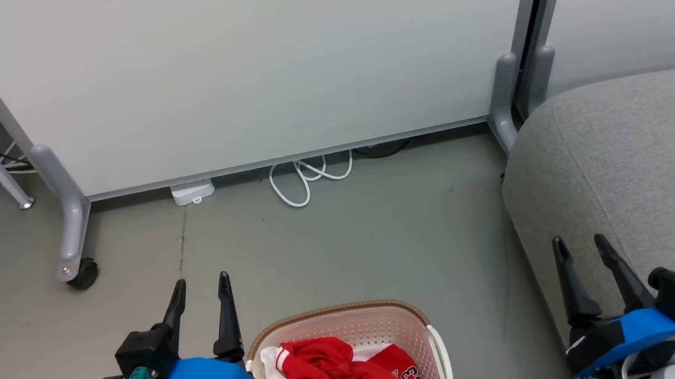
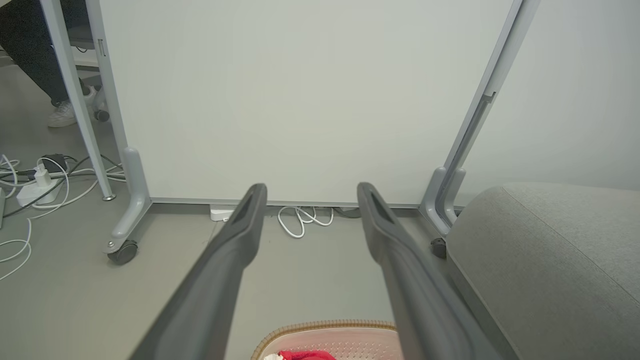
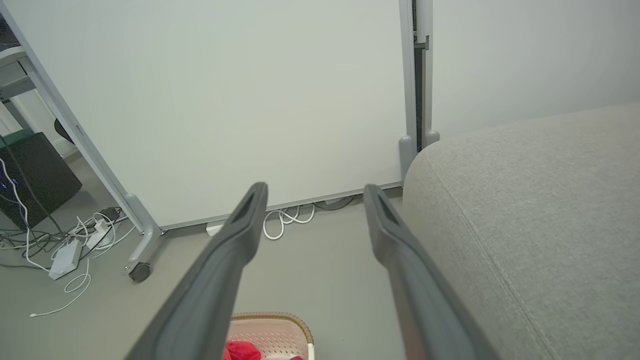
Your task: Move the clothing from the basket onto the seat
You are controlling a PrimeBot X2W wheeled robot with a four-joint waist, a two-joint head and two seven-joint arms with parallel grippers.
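While both sets of jaws stand wide and empty, the left gripper (image 1: 201, 279) just beside the basket (image 1: 336, 309) and the right gripper (image 1: 578, 239) by the edge of the seat (image 1: 637, 154), the clothing (image 1: 342, 368) lies heaped inside the basket. A shallow pinch may catch only one loose layer, letting garments slip onto the floor (image 1: 378, 229) between basket and seat. A finger snagging the rim could tip the basket.

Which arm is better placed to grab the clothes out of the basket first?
Probably the left. The left gripper is open right beside the basket, next to the clothing. The right gripper is also open, but off by the seat, with floor between them.
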